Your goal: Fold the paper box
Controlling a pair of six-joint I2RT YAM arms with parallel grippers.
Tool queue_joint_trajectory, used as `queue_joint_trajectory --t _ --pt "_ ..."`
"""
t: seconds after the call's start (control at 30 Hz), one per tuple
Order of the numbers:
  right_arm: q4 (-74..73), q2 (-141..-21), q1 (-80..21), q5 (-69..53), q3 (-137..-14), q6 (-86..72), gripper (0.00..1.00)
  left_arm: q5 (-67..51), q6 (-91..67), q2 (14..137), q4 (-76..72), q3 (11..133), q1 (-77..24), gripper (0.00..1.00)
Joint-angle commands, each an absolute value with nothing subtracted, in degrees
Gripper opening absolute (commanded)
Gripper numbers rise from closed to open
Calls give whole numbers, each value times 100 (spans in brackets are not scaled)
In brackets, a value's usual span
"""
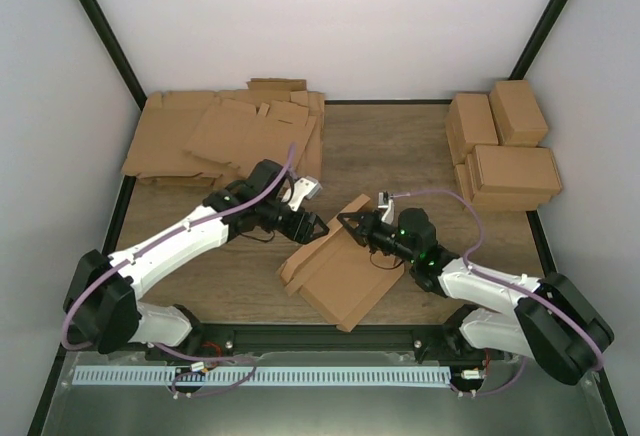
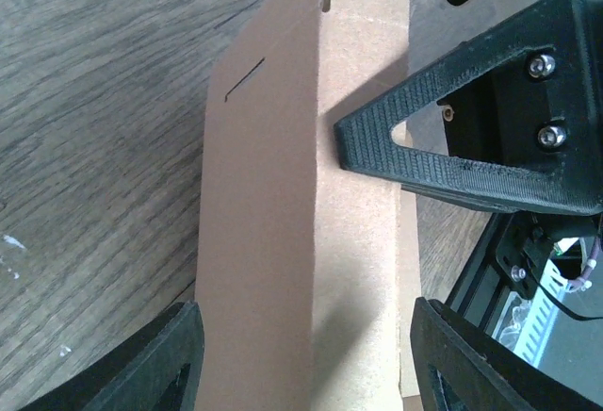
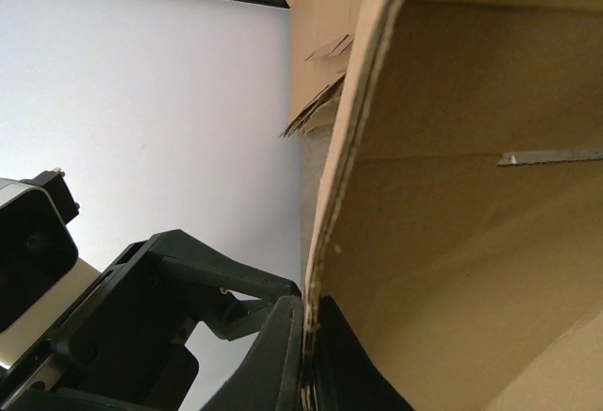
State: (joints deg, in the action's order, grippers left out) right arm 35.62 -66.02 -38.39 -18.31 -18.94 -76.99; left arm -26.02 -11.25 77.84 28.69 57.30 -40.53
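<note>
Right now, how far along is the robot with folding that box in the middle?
Early on, I'd guess. Done: one panel of the box stands up from its flat base. In hand: the right gripper pinches that raised panel's edge, and the open left gripper straddles it. Left: the rest lies flat, nothing like the closed boxes at the back right.

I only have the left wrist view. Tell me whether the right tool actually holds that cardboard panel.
Observer: Yes. The right wrist view shows the right tool shut on the paper box, pinching the edge of its raised panel.
Operator: Report where the rest of the box sits.
Observer: In the top view its larger panel lies on the table, near the front edge between the two arms.
Operator: Name what's behind it.
Observer: A heap of flat cardboard sheets at far left, folded brown boxes at far right.
</note>
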Motion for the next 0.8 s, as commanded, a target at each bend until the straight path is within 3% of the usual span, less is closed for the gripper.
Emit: queue_joint_trajectory --t 0.0,0.77 --pt "3170 -6524 -3815 -1683 -1839 -7391 1 -2884 -1024 7814 2647 5710 -4114 62" --pt "3248 -7010 -3815 -1757 -1892 -7201 4 -3206 -1409 7851 2229 5537 -3979 61"
